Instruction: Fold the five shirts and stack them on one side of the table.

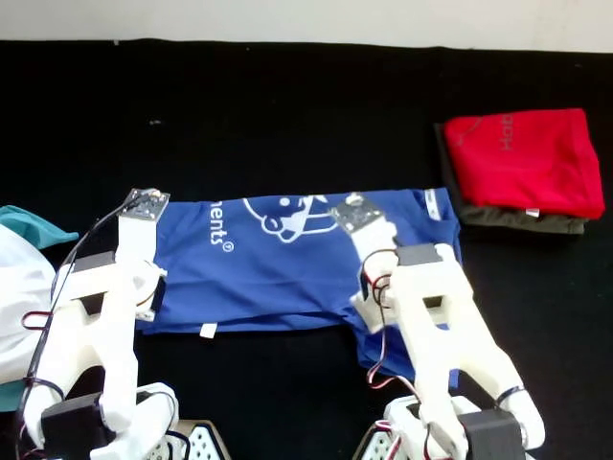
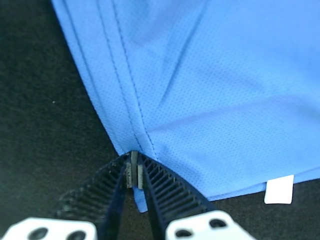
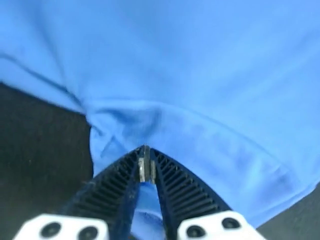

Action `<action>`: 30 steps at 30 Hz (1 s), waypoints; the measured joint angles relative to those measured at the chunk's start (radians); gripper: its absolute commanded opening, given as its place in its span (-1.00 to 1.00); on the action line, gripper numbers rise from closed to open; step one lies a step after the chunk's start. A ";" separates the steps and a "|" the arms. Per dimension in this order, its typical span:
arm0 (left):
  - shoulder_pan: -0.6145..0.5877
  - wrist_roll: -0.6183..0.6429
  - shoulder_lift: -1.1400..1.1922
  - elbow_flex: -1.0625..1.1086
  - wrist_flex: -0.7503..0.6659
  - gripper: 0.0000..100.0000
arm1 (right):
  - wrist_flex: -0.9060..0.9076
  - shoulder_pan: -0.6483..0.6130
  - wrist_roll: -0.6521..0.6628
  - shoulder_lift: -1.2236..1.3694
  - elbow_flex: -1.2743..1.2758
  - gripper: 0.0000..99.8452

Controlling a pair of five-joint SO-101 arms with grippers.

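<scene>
Black table (image 1: 287, 115), left pincer (image 2: 134, 172) clamped on blue shirt (image 2: 215, 90) hem, right pincer (image 3: 145, 167) pinching its fabric

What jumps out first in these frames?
The blue shirt lies spread across the middle of the black table. The left pincer is shut on its seamed edge and the right pincer is shut on a bunched fold. Next, the red shirt sits folded on a dark shirt at the table's right side, and a white and teal heap lies at the left edge.
</scene>
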 measured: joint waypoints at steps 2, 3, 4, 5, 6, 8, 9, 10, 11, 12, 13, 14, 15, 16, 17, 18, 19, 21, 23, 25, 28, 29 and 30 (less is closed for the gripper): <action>0.000 0.000 0.000 0.000 0.000 -0.98 | 0.074 -0.043 0.002 0.000 0.000 -0.99; 0.000 0.000 0.000 0.000 0.000 -0.98 | 0.106 -0.069 0.005 0.000 0.000 -0.99; 0.000 0.000 0.000 0.000 0.000 -0.98 | 0.141 -0.101 0.017 0.000 0.000 -0.99; 0.000 0.000 0.000 0.000 0.000 -0.98 | 0.178 -0.137 0.037 0.000 0.000 -0.99; 0.000 0.000 0.000 0.000 0.000 -0.98 | 0.199 -0.164 0.055 0.000 0.000 -0.99; 0.000 0.000 0.000 0.000 0.000 -0.98 | 0.230 -0.201 0.077 0.000 0.000 -0.99; 0.000 0.000 0.000 0.000 0.000 -0.98 | 0.236 -0.207 0.080 0.000 0.000 -0.99; 0.000 0.000 0.000 0.000 0.000 -0.98 | 0.241 -0.206 0.083 0.000 0.000 -0.99; 0.000 0.000 0.000 0.000 0.000 -0.98 | 0.242 -0.199 0.084 0.000 0.000 -0.99; 0.000 0.000 0.000 0.000 0.000 -0.98 | 0.245 -0.184 0.084 -0.003 -0.002 -0.99; 0.000 0.000 0.000 0.000 0.000 -0.98 | 0.247 -0.158 0.086 -0.015 -0.009 -0.99; 0.000 0.000 0.000 0.000 0.000 -0.98 | 0.247 -0.127 0.086 -0.038 -0.020 -0.99; 0.000 0.000 0.000 0.000 0.000 -0.98 | 0.253 -0.089 0.086 -0.068 -0.035 -0.99; 0.000 0.000 0.000 0.000 0.000 -0.98 | 0.255 -0.041 0.086 -0.101 -0.048 -0.99; 0.000 0.000 0.000 0.000 0.000 -0.98 | 0.255 0.006 0.086 -0.138 -0.054 -0.99; 0.000 0.000 0.000 0.000 0.000 -0.98 | 0.255 0.057 0.087 -0.172 -0.058 -0.99; 0.000 0.000 0.000 0.000 0.000 -0.98 | 0.255 0.106 0.092 -0.199 -0.058 -0.99; 0.000 0.000 0.000 0.000 0.000 -0.98 | 0.256 0.193 0.097 -0.230 -0.043 -0.99; 0.000 0.000 0.000 0.000 0.000 -0.98 | 0.253 0.242 0.133 -0.235 0.008 -0.99; 0.000 0.000 0.000 0.000 0.000 -0.98 | 0.212 0.258 0.172 -0.235 0.075 -0.99; 0.000 0.000 0.000 0.000 0.000 -0.98 | 0.104 0.265 0.193 -0.230 0.189 -0.99; 0.000 0.000 0.000 0.000 0.000 -0.98 | 0.072 0.267 0.195 -0.226 0.216 -0.99; 0.000 0.000 0.000 0.000 0.000 -0.98 | 0.048 0.267 0.195 -0.226 0.239 -0.99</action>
